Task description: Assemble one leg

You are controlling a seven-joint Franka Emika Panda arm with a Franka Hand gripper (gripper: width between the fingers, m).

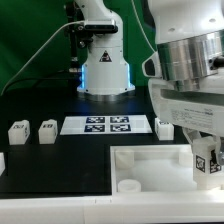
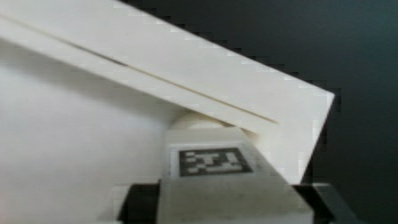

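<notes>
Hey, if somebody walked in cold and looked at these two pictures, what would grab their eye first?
Probably the arm's big silvery wrist filling the exterior view's right, its gripper holding a tagged white leg over a corner of the large white tray-like piece. The wrist view shows that leg close up against the piece's raised rim. Next, the marker board and the spare legs on the black table.

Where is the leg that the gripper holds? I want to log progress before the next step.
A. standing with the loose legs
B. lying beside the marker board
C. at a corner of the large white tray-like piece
C: the held leg sits between the gripper's fingers at a corner of the tray-like piece.
</notes>
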